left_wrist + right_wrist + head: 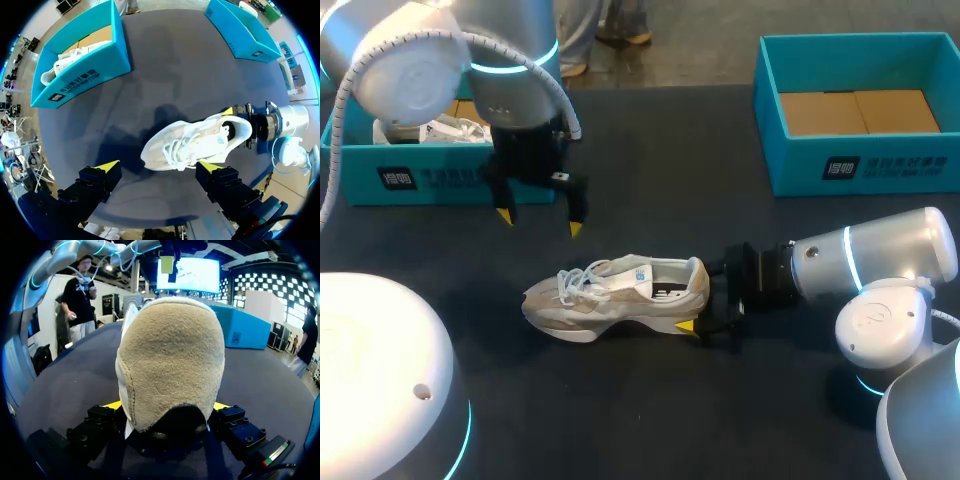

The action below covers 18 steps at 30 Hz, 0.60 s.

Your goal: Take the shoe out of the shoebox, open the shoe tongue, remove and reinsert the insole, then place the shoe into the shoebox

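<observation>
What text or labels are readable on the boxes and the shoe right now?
left shoebox, front wall: black label, white print, too blurred to read.
right shoebox, front wall: matching label, also unreadable.
shoe: small blue mark, too small to read.
Dark print also shows beside the box labels.

Beige-white shoe (620, 300) upright on sole, laced; open teal shoebox (800, 165) well apart.

The shoe (170, 365) hides most of the right jaws' yellow tips.
</observation>
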### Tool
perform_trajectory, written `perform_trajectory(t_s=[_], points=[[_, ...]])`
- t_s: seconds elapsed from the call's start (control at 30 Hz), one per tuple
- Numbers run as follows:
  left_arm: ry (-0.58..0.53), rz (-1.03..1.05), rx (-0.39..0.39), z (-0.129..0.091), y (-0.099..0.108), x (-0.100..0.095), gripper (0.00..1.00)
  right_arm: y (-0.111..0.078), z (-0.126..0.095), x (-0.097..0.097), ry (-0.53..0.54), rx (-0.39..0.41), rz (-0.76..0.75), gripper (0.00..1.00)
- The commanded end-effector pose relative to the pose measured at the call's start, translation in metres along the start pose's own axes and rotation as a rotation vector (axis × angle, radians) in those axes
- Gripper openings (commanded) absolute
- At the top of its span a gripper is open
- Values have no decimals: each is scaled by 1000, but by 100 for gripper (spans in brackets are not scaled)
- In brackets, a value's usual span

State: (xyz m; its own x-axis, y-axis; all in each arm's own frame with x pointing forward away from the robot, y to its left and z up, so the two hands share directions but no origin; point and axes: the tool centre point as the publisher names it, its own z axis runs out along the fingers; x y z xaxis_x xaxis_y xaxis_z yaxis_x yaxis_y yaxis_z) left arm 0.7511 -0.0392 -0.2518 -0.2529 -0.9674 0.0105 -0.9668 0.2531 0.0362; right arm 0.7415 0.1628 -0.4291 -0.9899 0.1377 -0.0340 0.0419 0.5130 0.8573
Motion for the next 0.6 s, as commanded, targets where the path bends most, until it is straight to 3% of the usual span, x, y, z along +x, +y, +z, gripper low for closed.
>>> perform_trajectory(t_s=[0.03, 0.33, 0.6], points=[[0, 0, 0, 0, 0, 0, 100, -1, 3, 0, -2, 0, 0, 0], [15, -9, -13, 0, -2, 0, 100, -1, 3, 0, -2, 0, 0, 0], [-10, -66, -38, 12, -7, 40, 100, -1, 3, 0, -2, 0, 0, 0]])
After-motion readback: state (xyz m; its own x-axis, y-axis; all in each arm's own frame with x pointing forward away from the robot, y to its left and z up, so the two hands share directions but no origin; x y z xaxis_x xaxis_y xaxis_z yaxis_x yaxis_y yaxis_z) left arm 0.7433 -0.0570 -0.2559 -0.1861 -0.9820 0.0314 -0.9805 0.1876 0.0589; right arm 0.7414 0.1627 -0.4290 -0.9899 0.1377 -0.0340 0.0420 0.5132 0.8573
